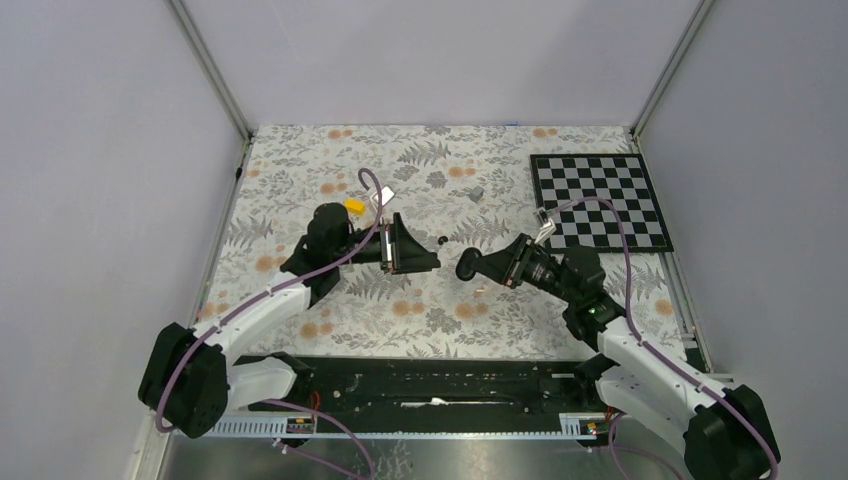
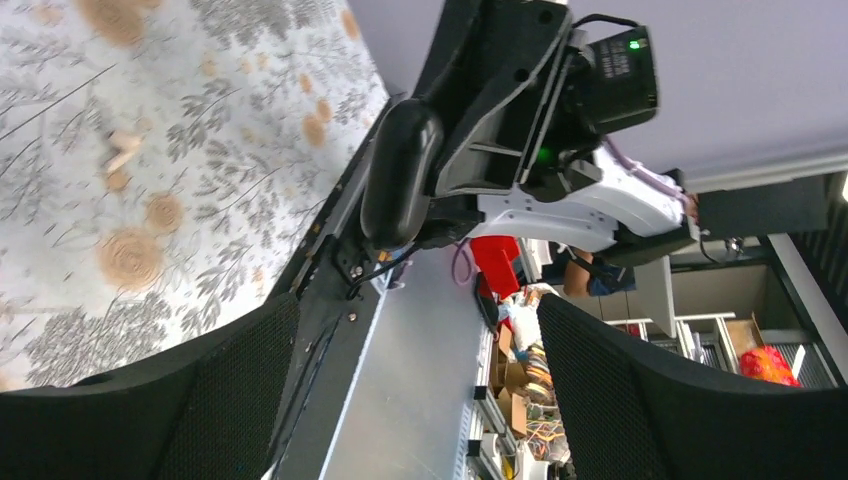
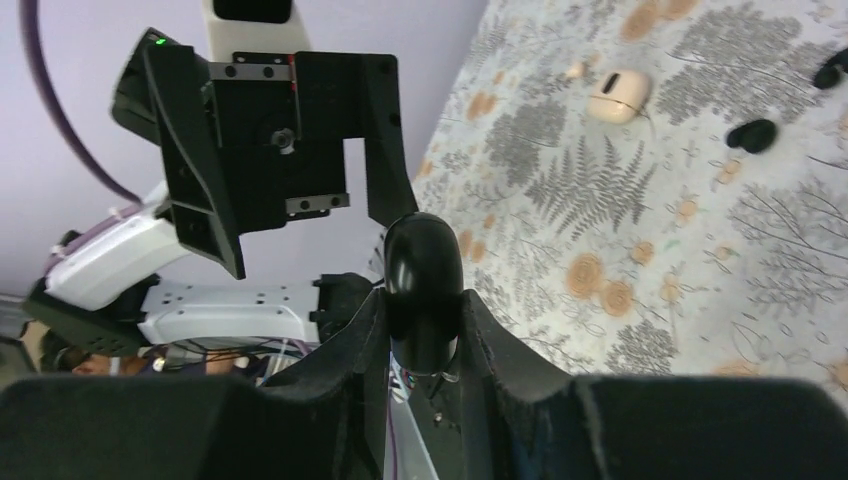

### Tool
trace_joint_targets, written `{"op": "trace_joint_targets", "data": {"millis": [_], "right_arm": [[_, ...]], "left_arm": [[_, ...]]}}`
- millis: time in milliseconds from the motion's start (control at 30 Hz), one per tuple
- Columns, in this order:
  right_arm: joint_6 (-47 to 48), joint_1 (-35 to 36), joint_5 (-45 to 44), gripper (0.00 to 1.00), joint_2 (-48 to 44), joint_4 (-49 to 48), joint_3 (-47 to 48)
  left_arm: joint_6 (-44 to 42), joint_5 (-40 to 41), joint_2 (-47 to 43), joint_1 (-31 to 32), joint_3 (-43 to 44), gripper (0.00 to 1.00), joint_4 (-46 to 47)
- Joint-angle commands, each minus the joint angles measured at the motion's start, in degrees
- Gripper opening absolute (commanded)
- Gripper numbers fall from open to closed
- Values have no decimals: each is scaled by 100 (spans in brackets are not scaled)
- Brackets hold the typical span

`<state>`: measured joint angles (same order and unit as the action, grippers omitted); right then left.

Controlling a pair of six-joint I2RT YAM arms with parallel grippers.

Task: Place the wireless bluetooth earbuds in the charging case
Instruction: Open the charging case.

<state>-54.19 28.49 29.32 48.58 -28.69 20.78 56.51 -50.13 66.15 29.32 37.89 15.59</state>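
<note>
The charging case (image 1: 467, 265), a glossy black oval pod, hangs above the middle of the table with my right gripper (image 1: 480, 268) shut on it. In the right wrist view the case (image 3: 423, 280) stands on edge between the two fingers (image 3: 500, 360). Two tiny black earbuds (image 3: 752, 135) (image 3: 830, 70) lie loose on the cloth beyond it. Only one earbud (image 1: 443, 239) shows from above, between the two grippers. My left gripper (image 1: 415, 248) faces the case from the left, open and holding nothing. Its wrist view has the case (image 2: 400, 170) ahead of the wide jaws (image 2: 420, 400).
A small grey block (image 1: 477, 192) lies farther back. A yellow piece (image 1: 354, 206) sits behind the left arm. A checkerboard (image 1: 600, 200) covers the back right. Walls enclose the flowered cloth (image 1: 440, 310) on three sides.
</note>
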Motion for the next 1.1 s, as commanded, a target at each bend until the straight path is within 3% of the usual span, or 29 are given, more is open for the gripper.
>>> {"op": "trace_joint_targets", "data": {"millis": [0, 100, 267, 500, 800, 1067], "right_arm": [[-470, 34, 324, 0, -150, -1220, 29], [-619, 34, 449, 0, -68, -1560, 37], [-1010, 36, 644, 0, 163, -1979, 144], [-1120, 34, 832, 0, 147, -2001, 341], [-1236, 34, 1071, 0, 341, -2138, 494], [-1226, 38, 1234, 0, 535, -2062, 562]], "left_arm": [[606, -431, -38, 86, 62, 89, 1371], [710, -283, 12, 284, 73, 84, 1535], [1099, -128, 221, 425, 11, 64, 2106], [1189, -112, 201, 523, 180, 63, 2176], [1248, -125, 456, 701, 208, 54, 2362], [1495, -73, 553, 812, 233, 36, 2785]]}}
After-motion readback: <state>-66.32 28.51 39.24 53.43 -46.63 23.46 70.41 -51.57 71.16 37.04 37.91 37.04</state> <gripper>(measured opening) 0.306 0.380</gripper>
